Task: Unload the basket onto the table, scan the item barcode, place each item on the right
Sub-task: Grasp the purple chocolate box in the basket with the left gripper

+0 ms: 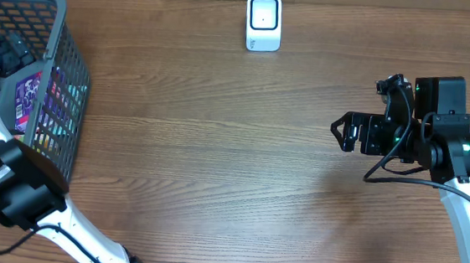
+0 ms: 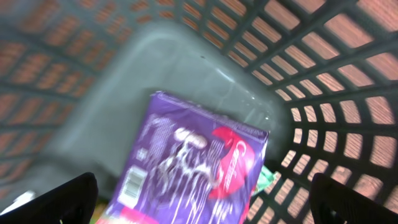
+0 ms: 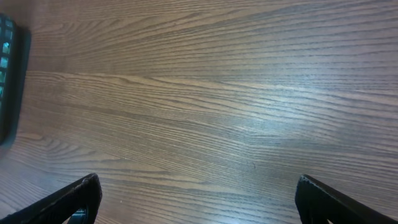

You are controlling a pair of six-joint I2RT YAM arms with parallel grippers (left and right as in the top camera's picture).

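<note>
Left gripper [image 2: 204, 180] hangs inside grey plastic mesh basket [image 2: 323, 74], fingers spread wide, nothing clamped. Directly below and between the fingers lies a glossy purple snack packet [image 2: 199, 155], flat-ish on the basket floor and tilted in frame. A white barcode patch [image 2: 130, 183] shows near its lower left edge, face up. A bit of teal-green wrapper [image 2: 268, 177] pokes out beside the packet's right corner. Whether the fingers touch the packet can't be told; looks like a gap.

Right gripper [image 3: 198, 186] is also released and empty, hovering over bare brown wooden worktop [image 3: 205, 93], well apart from the basket.

A small white box-shaped scanner [image 1: 263, 22] stands at the far edge of the worktop, between the two arms, well apart from the basket at the left end.

Step, as judged: pick-up phase, item not yet out of the basket, scan not done.

Next move likely needs the left gripper to drop lower, pinch the packet across an edge without covering the barcode, then clear the basket wall. The barcode side then has to face the scanner window.
</note>
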